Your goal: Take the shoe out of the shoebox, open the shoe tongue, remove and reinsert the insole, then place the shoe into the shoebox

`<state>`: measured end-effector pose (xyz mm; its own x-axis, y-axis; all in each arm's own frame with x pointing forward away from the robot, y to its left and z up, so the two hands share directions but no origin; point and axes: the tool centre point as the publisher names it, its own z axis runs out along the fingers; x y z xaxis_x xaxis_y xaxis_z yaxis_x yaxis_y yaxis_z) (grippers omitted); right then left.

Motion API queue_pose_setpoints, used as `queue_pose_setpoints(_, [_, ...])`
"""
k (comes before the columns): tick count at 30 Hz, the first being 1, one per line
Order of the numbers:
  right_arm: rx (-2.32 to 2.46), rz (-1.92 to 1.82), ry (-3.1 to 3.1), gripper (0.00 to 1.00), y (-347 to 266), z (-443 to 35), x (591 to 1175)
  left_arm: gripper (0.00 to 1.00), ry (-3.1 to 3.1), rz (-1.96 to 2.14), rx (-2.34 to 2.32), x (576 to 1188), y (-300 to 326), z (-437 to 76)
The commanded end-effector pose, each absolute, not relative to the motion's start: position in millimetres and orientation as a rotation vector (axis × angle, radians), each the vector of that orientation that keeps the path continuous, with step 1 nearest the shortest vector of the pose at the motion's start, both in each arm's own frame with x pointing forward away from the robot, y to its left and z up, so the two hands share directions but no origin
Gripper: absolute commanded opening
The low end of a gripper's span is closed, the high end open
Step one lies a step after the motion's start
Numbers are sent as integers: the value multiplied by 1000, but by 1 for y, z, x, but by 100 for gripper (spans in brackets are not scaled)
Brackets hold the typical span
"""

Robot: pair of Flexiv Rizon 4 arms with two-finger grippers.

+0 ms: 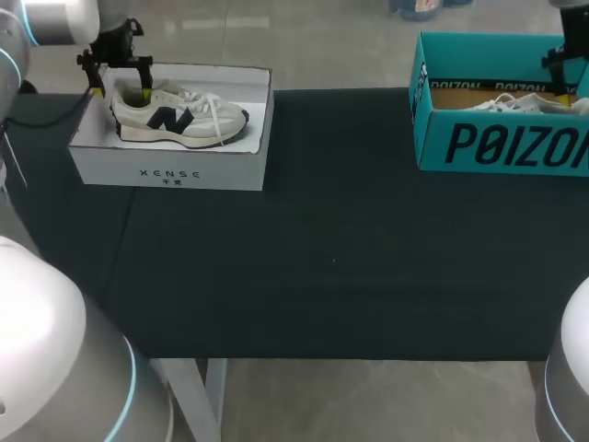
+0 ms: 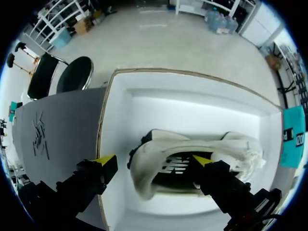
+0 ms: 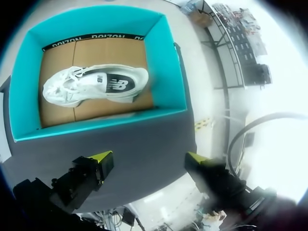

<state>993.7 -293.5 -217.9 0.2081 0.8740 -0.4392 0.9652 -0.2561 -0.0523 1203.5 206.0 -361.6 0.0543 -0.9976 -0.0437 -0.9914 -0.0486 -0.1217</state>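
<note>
While my left pincer point(image 2: 153, 159) hangs over the white box point(image 2: 202, 103), it is released. Its two yellow-tipped fingers stand wide apart and grasp nothing. One finger is above the box's side wall, at the edge next to the table point(image 1: 331, 258). The other is above the mouth of the shoe point(image 2: 144, 173), and the heel lies between the two. I cannot tell whether either tip touches the shoe. Seen from the head camera, the shoe sits inside the white box, heel toward 9 o'clock and toe toward 3 o'clock. The box stands at about 10 o'clock on the dark table.

My right pincer point(image 3: 148, 157) is released too, fingers spread with nothing between them. It hovers over the dark tabletop just outside the near wall of the teal box point(image 3: 166, 62). That box stands at about 2 o'clock on the table, well apart from the white one. A second shoe point(image 3: 96, 86), white with a dark logo, stands upright on the brown cardboard floor inside.
</note>
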Motion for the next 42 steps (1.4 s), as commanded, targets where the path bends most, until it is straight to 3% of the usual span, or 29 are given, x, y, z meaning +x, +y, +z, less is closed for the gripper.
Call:
queue_pose_setpoints(1, [2256,-578,1747,100,-296,-218,995,87,2102,-35,-2205,1217,207,-372])
queue_pose_setpoints(2, [2258,-579,1745,100,-296,-218,995,78,2111,-33,-2205,1216,207,-374])
queue_pose_setpoints(8, [2263,-577,1746,100,-295,-219,996,80,2134,-22,-2210,1213,206,-383])
queue_pose_setpoints(11, [2259,-575,1750,100,-294,-219,996,72,2134,-4,-2215,1213,207,-387])
queue_pose_setpoints(14, [2258,-576,1749,100,-294,-219,997,75,2129,6,-2216,1211,210,-389])
queue_pose_setpoints(20, [2256,-588,1751,100,-293,-221,998,70,2138,26,-2214,1207,215,-392])
queue_pose_setpoints(25, [2254,-593,1752,100,-291,-222,999,44,2180,35,-2222,1204,216,-396])
queue_pose_setpoints(27, [2257,-595,1751,100,-291,-223,1000,38,2189,47,-2226,1203,218,-398])
queue_pose_setpoints(30, [2260,-601,1751,100,-291,-225,1000,5,2200,62,-2230,1203,220,-399])
queue_pose_setpoints(31, [2261,-603,1750,100,-291,-225,1000,0,2200,66,-2231,1202,221,-398])
queue_pose_setpoints(42, [2284,-614,1738,100,-293,-228,997,0,2264,10,-2138,1199,229,-345])
